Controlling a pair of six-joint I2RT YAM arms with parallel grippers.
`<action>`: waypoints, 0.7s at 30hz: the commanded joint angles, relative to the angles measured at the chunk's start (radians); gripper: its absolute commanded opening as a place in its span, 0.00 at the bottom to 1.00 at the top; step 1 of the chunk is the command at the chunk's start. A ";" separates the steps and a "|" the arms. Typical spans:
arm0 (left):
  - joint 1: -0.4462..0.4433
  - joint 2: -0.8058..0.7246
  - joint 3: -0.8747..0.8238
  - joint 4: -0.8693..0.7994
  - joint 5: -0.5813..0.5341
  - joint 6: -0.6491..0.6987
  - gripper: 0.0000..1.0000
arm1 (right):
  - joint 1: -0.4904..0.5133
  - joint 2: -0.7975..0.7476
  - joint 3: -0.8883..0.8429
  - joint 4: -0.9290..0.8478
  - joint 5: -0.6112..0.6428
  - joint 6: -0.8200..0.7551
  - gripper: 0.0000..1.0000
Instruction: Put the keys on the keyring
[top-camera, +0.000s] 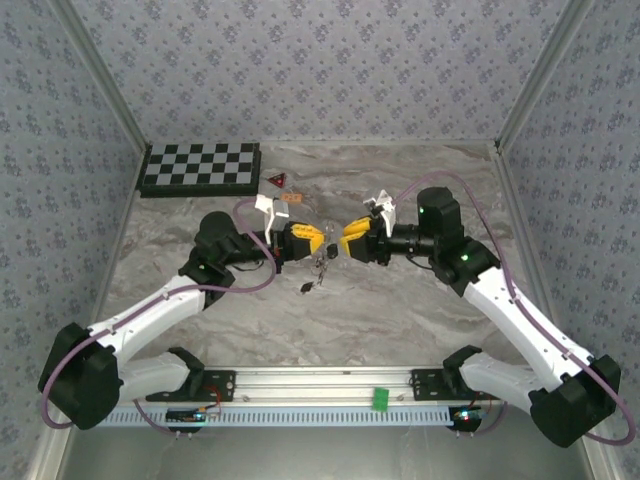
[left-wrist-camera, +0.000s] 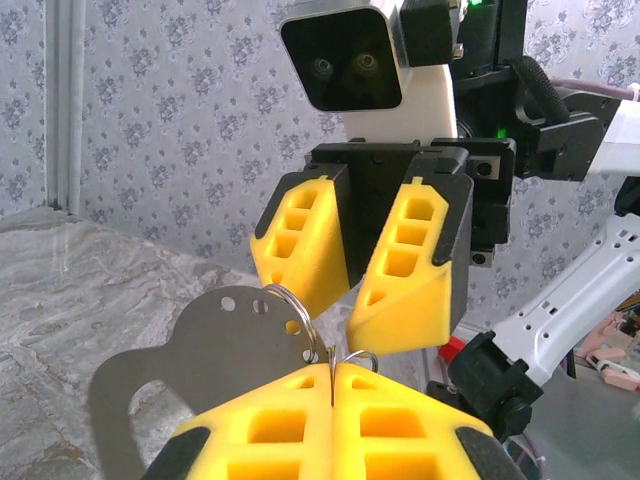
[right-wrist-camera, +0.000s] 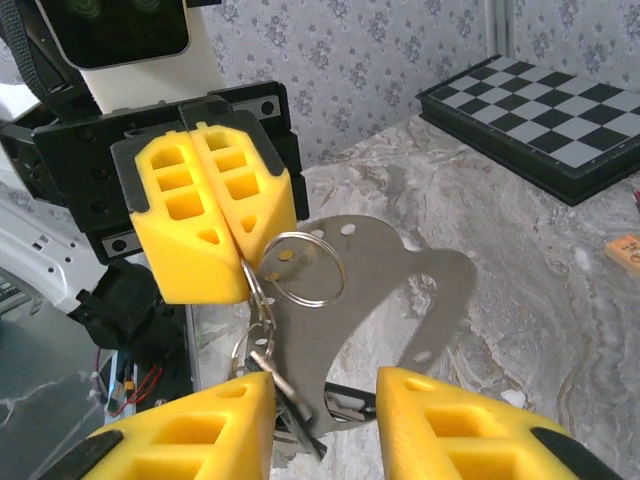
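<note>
We count two grippers (left gripper (top-camera: 321, 243), right gripper (top-camera: 346, 244)), one chessboard (top-camera: 200, 168), one red triangle (top-camera: 277, 181), one orange piece (top-camera: 292, 198), one metal plate (right-wrist-camera: 400, 290) and one large keyring (right-wrist-camera: 343, 270). The keys (right-wrist-camera: 290, 405) are too bunched up to count, tbh.

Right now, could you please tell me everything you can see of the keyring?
The keyring is a thin round split ring of silvery metal wire. It is held up off the table, its edge at the tips of the shut left gripper, which seems to pinch it. It lies across a flat silvery plate with holes. A smaller link hangs beside it toward the keys. The open right gripper stands close to it.
</note>
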 joint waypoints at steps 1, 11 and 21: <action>-0.006 -0.019 0.010 0.086 -0.004 -0.024 0.00 | 0.017 -0.010 -0.020 0.091 0.024 0.043 0.29; -0.006 -0.019 0.021 0.064 -0.018 -0.020 0.00 | 0.042 -0.072 -0.087 0.218 0.050 0.079 0.29; -0.007 -0.016 0.022 0.060 -0.014 -0.020 0.00 | 0.097 -0.075 -0.074 0.180 0.094 0.024 0.28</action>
